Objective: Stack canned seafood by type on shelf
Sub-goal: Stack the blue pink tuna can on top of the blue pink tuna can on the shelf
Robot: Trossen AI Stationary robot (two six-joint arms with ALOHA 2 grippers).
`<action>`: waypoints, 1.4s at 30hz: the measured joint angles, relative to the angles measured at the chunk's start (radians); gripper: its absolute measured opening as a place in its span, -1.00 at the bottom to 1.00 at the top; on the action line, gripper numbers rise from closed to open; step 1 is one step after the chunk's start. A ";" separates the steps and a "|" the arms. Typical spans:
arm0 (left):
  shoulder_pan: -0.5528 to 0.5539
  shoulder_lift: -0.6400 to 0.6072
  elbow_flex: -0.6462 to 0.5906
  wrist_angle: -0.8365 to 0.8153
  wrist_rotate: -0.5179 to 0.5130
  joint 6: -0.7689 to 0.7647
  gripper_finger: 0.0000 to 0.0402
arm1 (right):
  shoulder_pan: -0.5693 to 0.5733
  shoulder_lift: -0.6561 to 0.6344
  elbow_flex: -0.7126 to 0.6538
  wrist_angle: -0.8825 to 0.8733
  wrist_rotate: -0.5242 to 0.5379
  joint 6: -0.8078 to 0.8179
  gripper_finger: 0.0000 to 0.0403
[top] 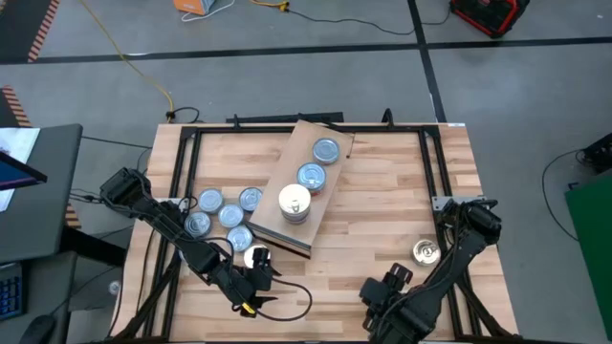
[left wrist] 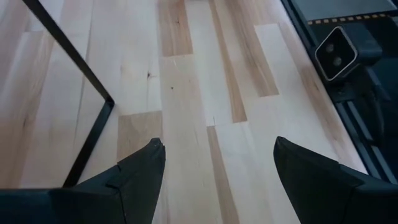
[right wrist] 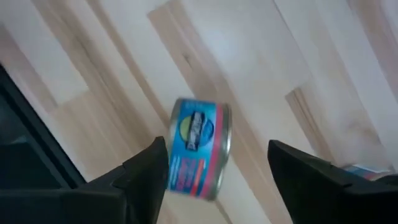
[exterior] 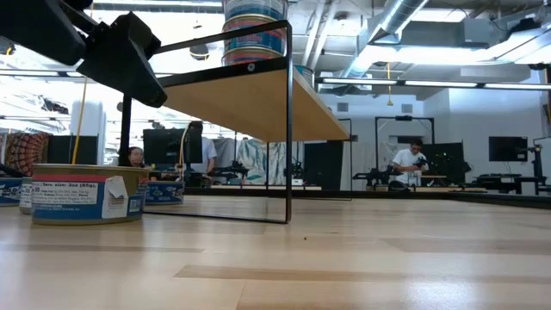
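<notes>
With the right gripper (right wrist: 217, 165) fingers parted and empty, the blue-labelled can (right wrist: 199, 148) lying on the counter (top: 382, 205) between them should be squarely straddled before closing, well clear of the shelf (top: 287, 182).

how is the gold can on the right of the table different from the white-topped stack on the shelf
The gold-lidded can sits alone on the tabletop by the right arm; the white-topped stack stands on the shelf. The single can is one tin high, while the stack is taller, more than one tin. Its lid looks gold; the stack's top looks pale white. Both are round tins, and neither gripper holds them.
</notes>
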 joint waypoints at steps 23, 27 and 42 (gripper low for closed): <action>0.000 0.000 0.002 -0.067 0.046 -0.087 0.45 | -0.048 0.001 -0.165 0.184 -0.239 0.024 0.92; -0.002 0.000 0.047 -0.102 0.060 -0.088 0.45 | -0.061 -0.001 -0.205 0.228 -0.240 0.013 0.91; -0.052 0.000 0.208 -0.173 -0.061 0.116 0.45 | -0.065 0.000 -0.253 0.157 -0.234 -0.128 0.12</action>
